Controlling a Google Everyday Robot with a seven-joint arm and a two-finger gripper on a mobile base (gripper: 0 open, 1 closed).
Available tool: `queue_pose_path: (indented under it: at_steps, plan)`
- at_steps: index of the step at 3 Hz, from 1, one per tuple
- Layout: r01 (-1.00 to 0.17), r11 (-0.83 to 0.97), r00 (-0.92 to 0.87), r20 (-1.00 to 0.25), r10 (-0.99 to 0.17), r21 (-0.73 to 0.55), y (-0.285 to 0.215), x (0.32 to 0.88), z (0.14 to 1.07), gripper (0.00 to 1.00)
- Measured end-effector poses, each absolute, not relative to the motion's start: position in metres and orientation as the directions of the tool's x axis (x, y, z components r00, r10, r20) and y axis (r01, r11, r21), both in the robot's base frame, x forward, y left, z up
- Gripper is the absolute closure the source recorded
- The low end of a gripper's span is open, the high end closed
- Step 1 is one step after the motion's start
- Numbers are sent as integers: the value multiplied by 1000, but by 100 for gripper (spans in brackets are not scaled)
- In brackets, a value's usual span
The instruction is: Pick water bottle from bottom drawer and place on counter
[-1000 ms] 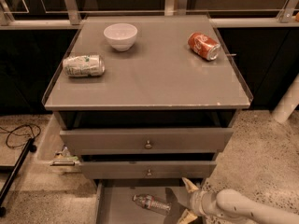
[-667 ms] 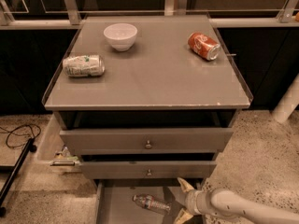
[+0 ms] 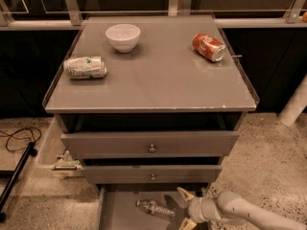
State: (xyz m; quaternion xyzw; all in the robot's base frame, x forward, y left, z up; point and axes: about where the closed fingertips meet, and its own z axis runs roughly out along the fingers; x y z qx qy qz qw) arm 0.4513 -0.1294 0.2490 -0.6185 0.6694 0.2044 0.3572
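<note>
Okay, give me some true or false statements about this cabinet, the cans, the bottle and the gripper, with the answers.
1. The water bottle lies in the bottom drawer. True.
2. The gripper is shut on the bottle. False: it is open, low in the drawer just right of the bottle.
3. A white bowl stands on the counter. True.
4. The red soda can stands upright. False: it lies on its side.
5. The silver-green can is in the drawer. False: it lies on the counter.
</note>
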Motion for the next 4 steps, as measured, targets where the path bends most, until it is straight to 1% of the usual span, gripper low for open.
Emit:
queue_pose_path:
  at_steps: [1, 2, 4]
  plan:
    - [-987, 100, 28, -755, -655, -124, -120, 435, 253, 0]
    - [-987, 100, 27, -755, -655, -122, -119, 434, 253, 0]
    - [-994, 88, -9, -783, -622, -58, -99, 394, 236, 0]
